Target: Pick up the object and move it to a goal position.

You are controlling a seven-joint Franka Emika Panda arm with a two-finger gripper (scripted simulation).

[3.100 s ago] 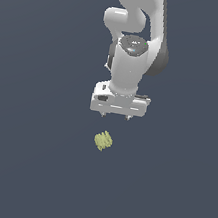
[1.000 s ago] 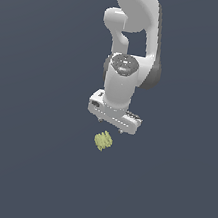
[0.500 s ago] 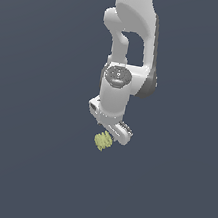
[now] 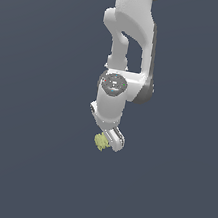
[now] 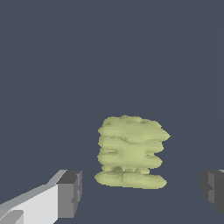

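Exterior view: the object (image 4: 100, 141), a pale yellow-green ridged blob, lies on the dark floor (image 4: 19, 166) at the exterior view's left of the gripper (image 4: 111, 142), partly hidden by it; the white arm (image 4: 126, 43) descends from above, with the gripper turned edge-on. Wrist view: the object (image 5: 131, 152) sits between the two fingers (image 5: 70, 192); the jaws stand spread wide, each finger well apart from the object; nothing is gripped.

No legible text or markings.
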